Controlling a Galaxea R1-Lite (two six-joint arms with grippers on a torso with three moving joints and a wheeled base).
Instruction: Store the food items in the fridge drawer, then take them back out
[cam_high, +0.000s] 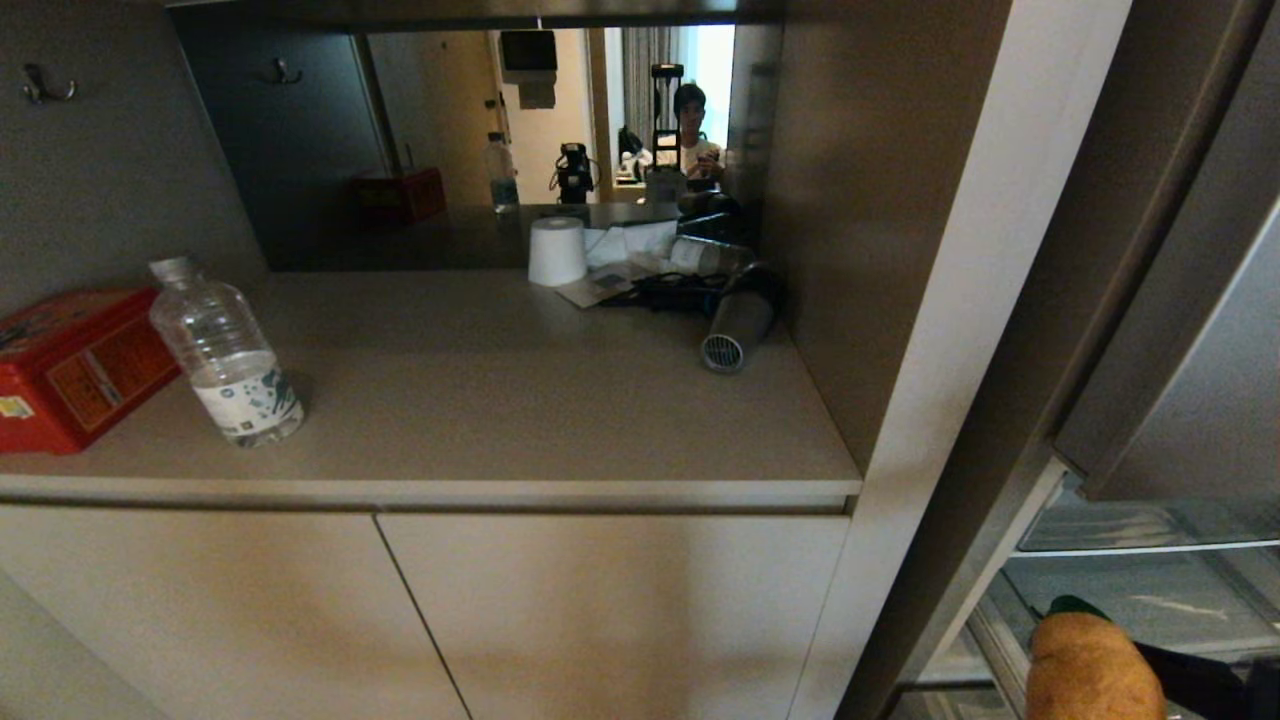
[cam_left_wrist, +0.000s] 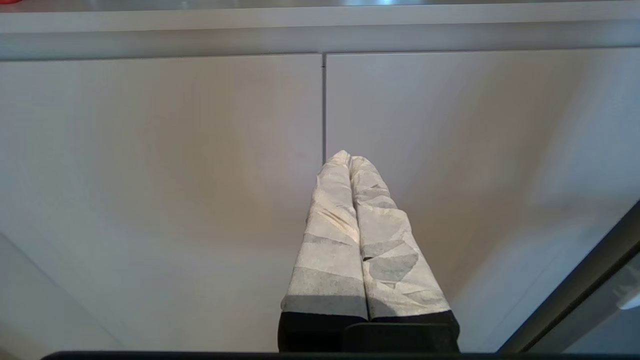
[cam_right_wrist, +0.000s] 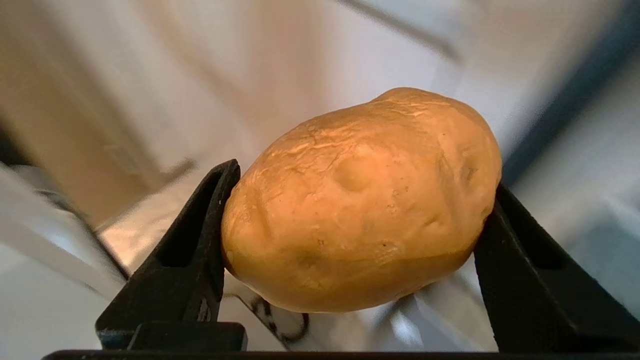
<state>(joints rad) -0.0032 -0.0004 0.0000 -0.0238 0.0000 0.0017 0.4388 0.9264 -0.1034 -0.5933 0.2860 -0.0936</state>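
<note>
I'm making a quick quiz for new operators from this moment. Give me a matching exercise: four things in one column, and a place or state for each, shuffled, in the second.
Things:
1. potato
2. water bottle
3. left gripper
4. red tin box

Places or states:
A. at the counter's left edge, beside the bottle
B. fingers pressed together, pointing at the cabinet doors
C. clamped between the right gripper's black fingers
D. upright on the counter, partly filled

Pairs: 1-C, 2-D, 3-B, 4-A
</note>
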